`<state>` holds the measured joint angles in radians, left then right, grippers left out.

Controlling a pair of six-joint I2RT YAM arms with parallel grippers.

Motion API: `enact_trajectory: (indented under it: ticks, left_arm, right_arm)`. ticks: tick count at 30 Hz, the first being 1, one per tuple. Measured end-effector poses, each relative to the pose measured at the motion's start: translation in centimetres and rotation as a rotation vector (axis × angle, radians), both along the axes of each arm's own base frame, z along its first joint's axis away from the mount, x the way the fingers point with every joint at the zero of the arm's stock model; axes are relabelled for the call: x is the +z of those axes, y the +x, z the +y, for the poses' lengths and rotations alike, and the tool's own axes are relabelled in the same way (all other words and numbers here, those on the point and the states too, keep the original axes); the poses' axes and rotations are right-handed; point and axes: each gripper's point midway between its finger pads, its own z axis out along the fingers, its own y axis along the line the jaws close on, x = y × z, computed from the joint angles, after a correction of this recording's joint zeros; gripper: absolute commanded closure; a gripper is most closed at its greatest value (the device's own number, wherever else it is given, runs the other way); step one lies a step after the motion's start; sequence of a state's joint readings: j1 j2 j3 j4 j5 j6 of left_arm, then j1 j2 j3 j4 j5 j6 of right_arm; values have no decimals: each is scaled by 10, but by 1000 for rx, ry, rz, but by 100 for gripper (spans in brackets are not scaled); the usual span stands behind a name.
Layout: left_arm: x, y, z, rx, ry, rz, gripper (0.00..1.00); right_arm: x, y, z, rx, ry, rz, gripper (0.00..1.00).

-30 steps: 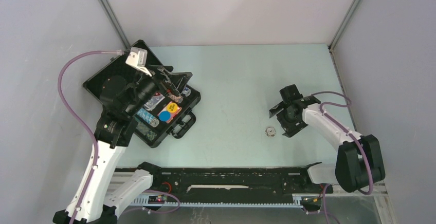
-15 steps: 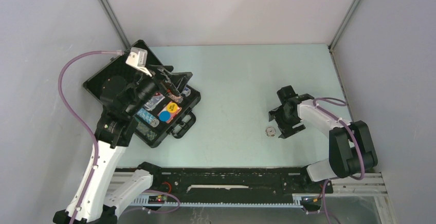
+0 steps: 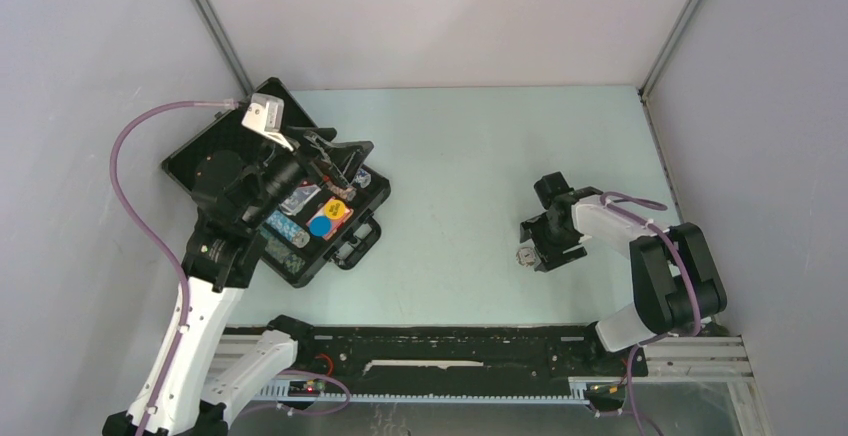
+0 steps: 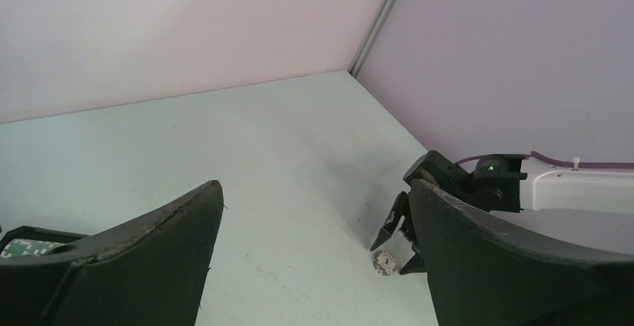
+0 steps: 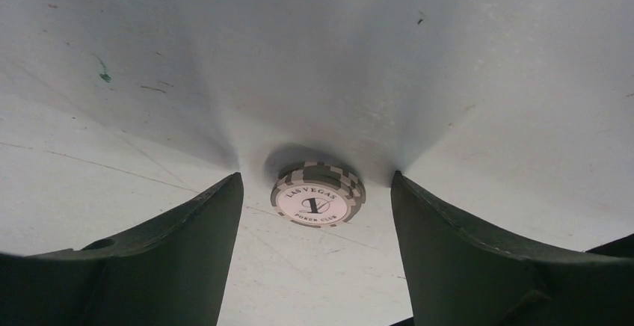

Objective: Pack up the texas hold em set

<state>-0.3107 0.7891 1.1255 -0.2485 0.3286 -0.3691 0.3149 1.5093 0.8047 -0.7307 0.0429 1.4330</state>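
The black hinged briefcase (image 3: 212,146) lies open at the table's left with coloured pieces (image 3: 322,220) in its foam tray. My left gripper (image 3: 338,161) hangs open above the tray's far edge, nothing between its fingers (image 4: 172,244). A small stack of grey-and-white poker chips (image 5: 318,194) marked "Las Vegas Poker Club" lies on the table at right (image 3: 524,255). My right gripper (image 5: 315,179) is low over the table and open. One finger stands on each side of the stack, a gap left on both sides. The left wrist view shows the same chips (image 4: 385,263) between those fingers.
The briefcase handle (image 3: 360,241) sticks out toward the table's middle. Grey walls close the table at the back and sides. A black rail (image 3: 450,346) runs along the near edge by the arm bases.
My right gripper has slid left and come down round the chip stack, its jaws narrowing. The left arm has not moved.
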Motion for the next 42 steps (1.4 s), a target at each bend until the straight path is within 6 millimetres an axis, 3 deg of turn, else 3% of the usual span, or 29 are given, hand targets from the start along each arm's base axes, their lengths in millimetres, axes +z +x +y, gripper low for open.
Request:
enact_trajectory:
  ticks: [17,26,42]
  left_arm:
    - [0,0,0,0,-7,6,0]
    - [-6,2,2,13,-4,16,0]
    - [-5,0,2,14,-6,12,0]
  right_arm:
    - [-2,-2,5,20,-17,25,23]
    - [-5,3,12,69,-66,100,30]
    - [-5,7,19,82,-90,79,57]
